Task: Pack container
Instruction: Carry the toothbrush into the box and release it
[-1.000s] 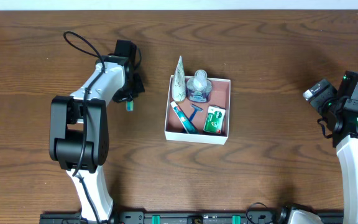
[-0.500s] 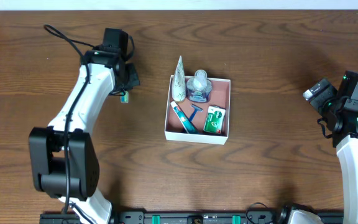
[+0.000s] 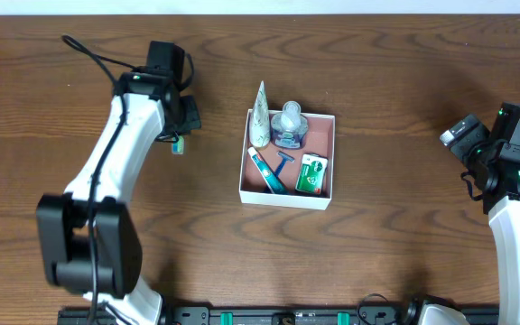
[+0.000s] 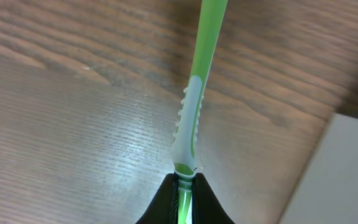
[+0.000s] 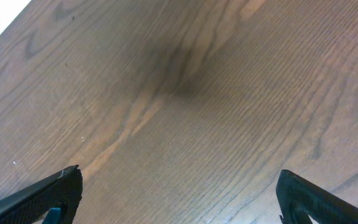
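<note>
Left fingers (image 4: 160, 208) pinch a green toothbrush (image 4: 188, 118) tight; right fingers (image 5: 48, 199) gape wide, empty. At overhead frame centre on the worktop (image 3: 404, 72) sits the container (image 3: 283, 199), square, shallow, white-walled, pinkish-brown inside, holding toiletries (image 3: 289, 126).

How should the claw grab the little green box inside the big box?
Pinch the green carton across its two long sides, near the middle, coming straight down from above. It lies flat in a corner of the container, so the walls would probably block any sideways approach.
</note>
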`<state>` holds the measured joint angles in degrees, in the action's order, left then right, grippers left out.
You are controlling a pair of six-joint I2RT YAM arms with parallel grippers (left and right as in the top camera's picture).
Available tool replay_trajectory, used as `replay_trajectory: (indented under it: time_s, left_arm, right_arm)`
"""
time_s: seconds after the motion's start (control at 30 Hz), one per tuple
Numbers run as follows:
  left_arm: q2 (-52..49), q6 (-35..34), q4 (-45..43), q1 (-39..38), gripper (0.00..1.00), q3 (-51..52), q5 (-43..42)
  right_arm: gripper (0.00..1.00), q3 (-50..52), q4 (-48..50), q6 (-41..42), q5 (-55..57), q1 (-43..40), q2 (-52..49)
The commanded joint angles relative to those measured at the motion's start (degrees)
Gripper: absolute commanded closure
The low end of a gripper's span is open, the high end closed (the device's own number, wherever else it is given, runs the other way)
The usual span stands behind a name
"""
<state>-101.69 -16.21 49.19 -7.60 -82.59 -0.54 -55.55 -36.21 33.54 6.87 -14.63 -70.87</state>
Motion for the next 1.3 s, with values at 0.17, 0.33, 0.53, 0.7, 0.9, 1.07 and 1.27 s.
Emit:
replay_trajectory:
  time_s: [0.17, 0.33, 0.53, 0.7, 0.9, 1.07, 1.27]
  left_arm:
    - [17.68, 19.41, 2.05, -2.56, 0.94, -0.96, -14.25]
    - [24.87, 23.85, 1.11, -8.66, 0.94, -0.96, -18.8]
    - [26.6, 29.7, 1.11, -17.84, 0.94, -0.74, -19.82]
    - [23.87, 35.67, 0.9, -23.08, 0.94, 0.61, -19.8]
    - [17.57, 46.18, 1.33, -26.53, 0.94, 1.05, -19.78]
    - [11.04, 52.68, 1.33, -27.26, 0.94, 1.05, -19.26]
    - [4.55, 52.65, 2.64, -27.21, 0.94, 1.05, -14.58]
  right_arm:
    - [0.01, -0.59, -0.07, 0.72, 0.17, -0.35, 0.09]
    - [0.01, -0.59, -0.04, 0.72, 0.17, -0.35, 0.09]
    - [0.01, -0.59, -0.04, 0.72, 0.15, -0.35, 0.09]
    - [0.01, -0.59, -0.07, 0.72, 0.17, -0.35, 0.09]
    - [0.01, -0.59, -0.04, 0.72, 0.17, -0.35, 0.09]
    - [0.01, -0.59, -0.07, 0.72, 0.17, -0.35, 0.09]
    - [0.01, -0.59, -0.07, 0.72, 0.17, -0.35, 0.09]
